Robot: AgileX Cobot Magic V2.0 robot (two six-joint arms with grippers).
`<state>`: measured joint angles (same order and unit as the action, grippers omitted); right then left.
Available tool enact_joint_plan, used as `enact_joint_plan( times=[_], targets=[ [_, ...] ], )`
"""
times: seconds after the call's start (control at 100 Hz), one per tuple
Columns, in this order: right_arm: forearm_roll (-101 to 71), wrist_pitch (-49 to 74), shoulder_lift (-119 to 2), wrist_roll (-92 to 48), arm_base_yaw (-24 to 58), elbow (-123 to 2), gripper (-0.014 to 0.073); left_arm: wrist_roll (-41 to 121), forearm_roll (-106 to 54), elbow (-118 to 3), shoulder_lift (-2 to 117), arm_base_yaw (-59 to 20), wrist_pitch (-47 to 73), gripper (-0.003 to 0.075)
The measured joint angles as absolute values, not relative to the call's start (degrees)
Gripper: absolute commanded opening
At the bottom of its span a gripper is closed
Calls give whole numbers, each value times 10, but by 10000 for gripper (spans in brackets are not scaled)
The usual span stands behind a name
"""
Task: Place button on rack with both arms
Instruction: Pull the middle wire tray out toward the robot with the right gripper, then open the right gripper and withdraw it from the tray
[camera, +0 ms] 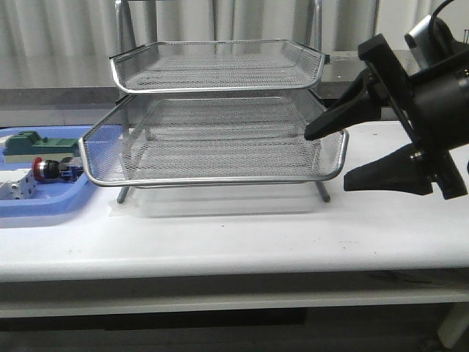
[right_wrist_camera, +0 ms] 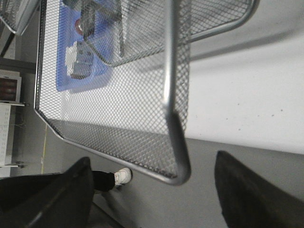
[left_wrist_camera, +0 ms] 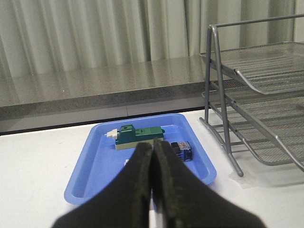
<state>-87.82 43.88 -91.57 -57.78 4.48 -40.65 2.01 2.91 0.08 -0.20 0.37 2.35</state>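
button lies in the blue tray at the worktop's left edge, beside the rack | left hand clenched, empty, well in front of the tray | right hand spread wide by the rack's right corner | advice: unclench left, descend squarely over the button's black body

- silver wire-mesh metal rack: fine mesh with shiny smooth rod rims
- blue plastic tray: smooth, slight gloss
- small push-button with red cap: plastic look, cap a bit glossy
- black angular right gripper: matt
- black left gripper's fingers: dull, slightly grainy
- white tabletop: smooth, matt
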Motion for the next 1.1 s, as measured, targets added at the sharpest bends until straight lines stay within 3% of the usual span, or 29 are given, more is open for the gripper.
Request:
enact_joint_plan(
  times=[0.26, 0.67, 1.1],
  targets=[
    [-724, 416, -826, -482, 45, -400, 540, 20, 29, 1, -2, 4, 23, -20],
    [-348, 395, -578, -221, 45, -400, 516, 20, 29, 1, -2, 4, 23, -20],
    [-16, 504, -376, 29, 45, -399, 516, 20, 29, 1, -2, 4, 23, -20]
  ],
)
